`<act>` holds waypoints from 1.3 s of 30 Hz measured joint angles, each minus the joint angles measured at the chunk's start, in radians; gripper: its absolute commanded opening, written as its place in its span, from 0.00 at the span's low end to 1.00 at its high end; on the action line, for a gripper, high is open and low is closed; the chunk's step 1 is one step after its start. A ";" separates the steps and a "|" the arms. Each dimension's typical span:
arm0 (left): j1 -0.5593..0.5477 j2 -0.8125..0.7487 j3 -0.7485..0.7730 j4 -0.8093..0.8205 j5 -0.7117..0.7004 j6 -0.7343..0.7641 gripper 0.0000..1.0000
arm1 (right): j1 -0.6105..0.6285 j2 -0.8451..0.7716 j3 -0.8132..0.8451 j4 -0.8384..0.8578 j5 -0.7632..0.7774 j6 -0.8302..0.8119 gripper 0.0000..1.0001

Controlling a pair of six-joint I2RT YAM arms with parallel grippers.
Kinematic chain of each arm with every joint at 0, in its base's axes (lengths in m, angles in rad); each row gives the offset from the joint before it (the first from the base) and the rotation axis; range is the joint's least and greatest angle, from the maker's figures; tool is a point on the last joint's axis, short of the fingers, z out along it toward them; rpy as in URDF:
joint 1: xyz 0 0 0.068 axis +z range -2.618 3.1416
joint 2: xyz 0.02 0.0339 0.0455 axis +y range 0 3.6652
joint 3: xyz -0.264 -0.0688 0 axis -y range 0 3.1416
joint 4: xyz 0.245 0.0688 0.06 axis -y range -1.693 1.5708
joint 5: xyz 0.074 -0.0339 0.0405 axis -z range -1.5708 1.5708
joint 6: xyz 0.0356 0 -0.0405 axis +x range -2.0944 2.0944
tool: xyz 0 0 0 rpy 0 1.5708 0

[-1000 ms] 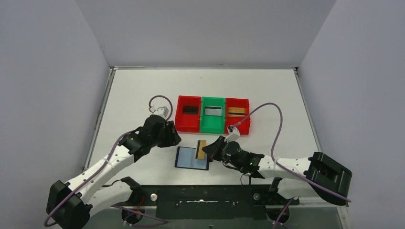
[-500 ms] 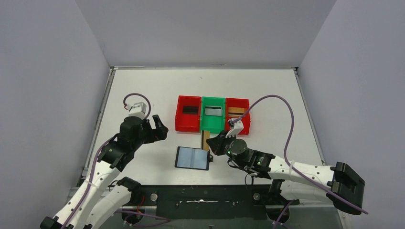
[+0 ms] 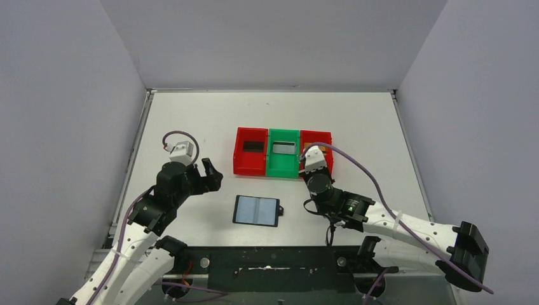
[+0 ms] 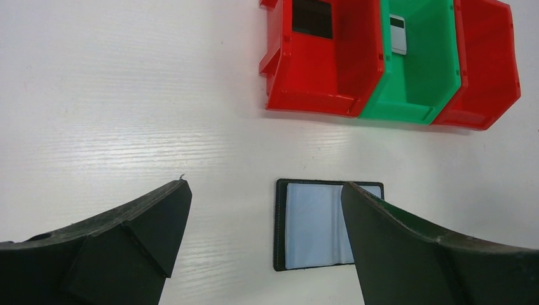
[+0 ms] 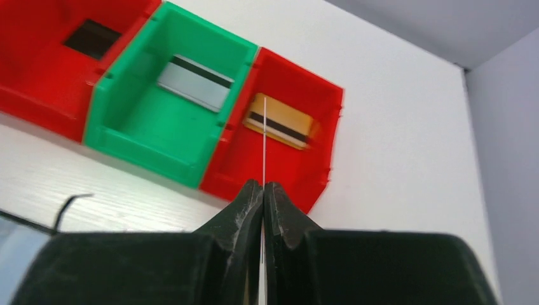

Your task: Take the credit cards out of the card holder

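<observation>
Near rightmost red tray [image 5: 314, 171], right gripper [image 5: 262, 185] pinches credit card [image 5: 263, 146] (edge-on sliver); left gripper [image 4: 265, 185] splayed wide.

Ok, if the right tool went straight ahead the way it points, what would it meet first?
Likely the right red tray: the right tool grips a thin card edge-on, in line with the gold card lying inside. Depth is unclear.

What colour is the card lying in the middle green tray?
Silver-grey card with a black stripe along one edge; clearest in the right wrist view.
</observation>
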 measured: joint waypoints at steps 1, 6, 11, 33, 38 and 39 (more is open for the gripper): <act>0.000 0.000 0.000 0.000 0.000 0.000 0.91 | -0.023 0.003 0.003 -0.007 -0.008 -0.061 0.00; 0.000 0.001 -0.005 0.011 0.000 0.000 0.91 | -0.172 0.001 0.054 -0.057 -0.198 -0.339 0.00; 0.000 0.010 -0.006 0.018 0.000 0.000 0.91 | -0.314 0.034 0.191 -0.227 -0.495 -0.547 0.00; 0.000 0.008 -0.014 0.021 0.000 0.000 0.90 | -0.497 0.328 0.364 -0.499 -0.823 -1.048 0.00; 0.000 0.008 -0.014 0.022 0.000 0.000 0.90 | -0.551 0.377 0.390 -0.478 -0.841 -1.100 0.00; 0.000 0.008 -0.014 0.022 0.000 0.000 0.91 | -0.558 0.391 0.395 -0.471 -0.844 -1.109 0.00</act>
